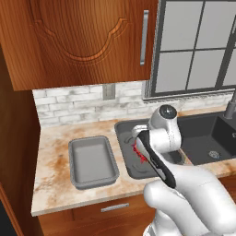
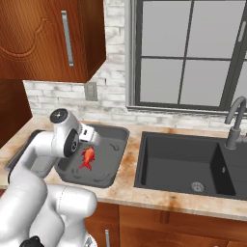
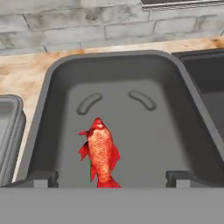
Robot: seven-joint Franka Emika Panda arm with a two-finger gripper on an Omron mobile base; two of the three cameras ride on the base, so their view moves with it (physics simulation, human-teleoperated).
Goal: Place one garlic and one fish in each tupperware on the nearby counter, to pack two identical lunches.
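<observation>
Lying flat mid-floor of the darker tupperware (image 3: 48, 109), 1 red fish (image 3: 100, 153), apparently just released; fingers (image 3: 111, 178) spread wide, holding nothing. Lighter tupperware (image 1: 92, 161) at worktop's (image 1: 50, 152) left end awaits filling.

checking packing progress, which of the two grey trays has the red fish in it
The larger, darker tray, beside the sink, holds the red fish. The smaller, lighter tray on the left has nothing visible in it.
</observation>
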